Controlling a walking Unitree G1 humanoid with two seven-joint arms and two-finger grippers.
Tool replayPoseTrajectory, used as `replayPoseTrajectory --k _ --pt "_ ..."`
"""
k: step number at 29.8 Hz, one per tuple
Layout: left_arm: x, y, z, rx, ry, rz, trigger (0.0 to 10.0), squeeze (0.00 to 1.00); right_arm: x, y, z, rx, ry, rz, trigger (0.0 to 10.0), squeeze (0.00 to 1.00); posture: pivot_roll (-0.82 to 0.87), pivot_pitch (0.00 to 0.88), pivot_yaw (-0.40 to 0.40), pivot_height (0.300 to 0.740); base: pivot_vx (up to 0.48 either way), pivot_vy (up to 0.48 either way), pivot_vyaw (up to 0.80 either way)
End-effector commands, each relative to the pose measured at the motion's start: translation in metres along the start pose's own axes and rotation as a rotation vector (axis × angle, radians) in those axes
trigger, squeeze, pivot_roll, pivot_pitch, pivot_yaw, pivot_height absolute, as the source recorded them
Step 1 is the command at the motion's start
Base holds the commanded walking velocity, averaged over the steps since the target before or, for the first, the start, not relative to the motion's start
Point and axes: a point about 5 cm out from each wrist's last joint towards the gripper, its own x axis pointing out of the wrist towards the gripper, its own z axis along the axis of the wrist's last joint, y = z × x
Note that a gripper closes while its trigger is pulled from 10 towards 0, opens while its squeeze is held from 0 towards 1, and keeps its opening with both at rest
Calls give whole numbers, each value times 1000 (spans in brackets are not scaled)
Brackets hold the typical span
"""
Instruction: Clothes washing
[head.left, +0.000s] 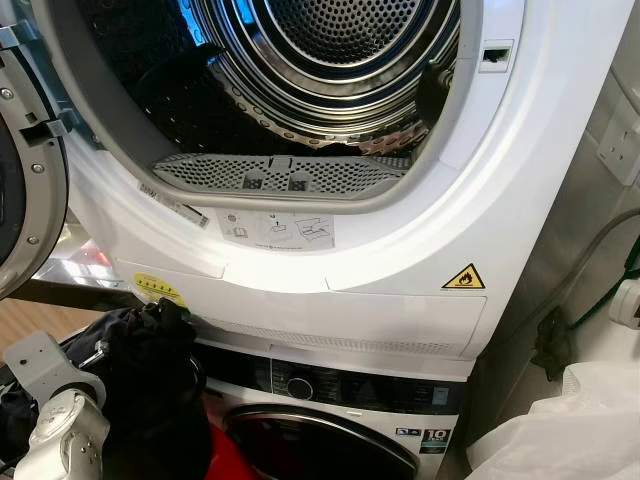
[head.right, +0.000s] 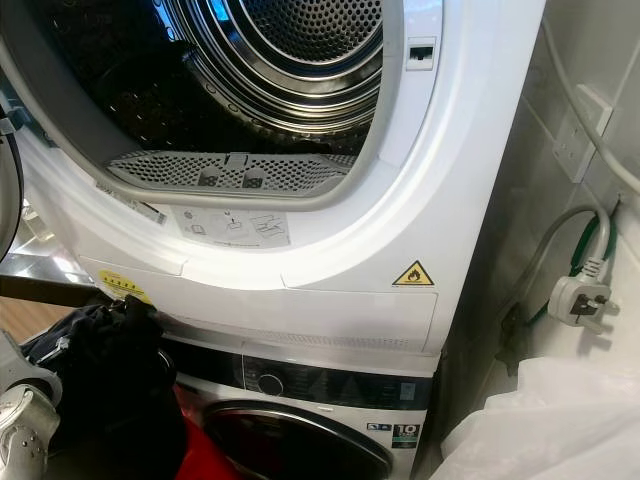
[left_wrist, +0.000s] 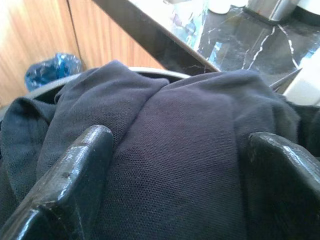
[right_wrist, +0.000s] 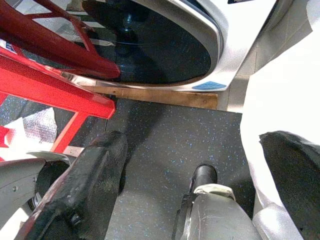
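Note:
A bundle of dark clothes is raised at the lower left, just below the rim of the upper machine's open port. My left arm reaches into the bundle from below. In the left wrist view my left gripper is open at the dark fabric, which bulges between both fingers. The perforated steel drum stands open above, with a grey lint grille at its mouth. My right gripper hangs open over the speckled floor, with nothing between its fingers.
The upper machine's door is swung open to the left. The lower washer has its door shut. A red frame stands before it. A white plastic bag and a hanging plug are on the right.

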Motion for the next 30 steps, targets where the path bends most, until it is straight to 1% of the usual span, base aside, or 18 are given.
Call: replayPoseTrajectory --k 1,10,15,20,23,24,26,29,30 --pt "4 8 1 9 6 26 10000 0 0 4 0 -7 7 14 10000 0 103 0 102 740 0 0 0" --pt "12 9 -5 21 65 51 10000 0 0 1 0 -13 6 9 10000 0 107 0 89 740 0 0 0" --pt "13 7 -9 -26 95 69 10000 0 0 -1 -1 -21 11 7 10000 0 104 0 82 740 0 0 0" --pt "13 7 -16 -34 136 83 10000 0 0 -3 -1 -23 10 4 10000 0 104 0 78 740 0 0 0" --pt "11 10 -24 -39 177 122 10000 0 0 -4 -1 -27 9 5 10000 0 105 0 77 740 0 0 0" --pt "11 14 -29 -68 201 158 10000 0 0 -4 -1 -29 8 4 10000 0 103 0 75 740 0 0 0" --pt "11 16 -31 -102 212 176 10000 0 0 -4 -1 -30 8 4 10000 0 102 0 74 740 0 0 0" --pt "12 14 -32 -152 232 173 10000 0 0 -4 0 -33 6 5 10000 0 101 0 73 740 0 0 0" --pt "13 12 -33 -152 242 160 10000 0 0 -4 0 -34 5 5 10000 0 103 0 71 740 0 0 0"
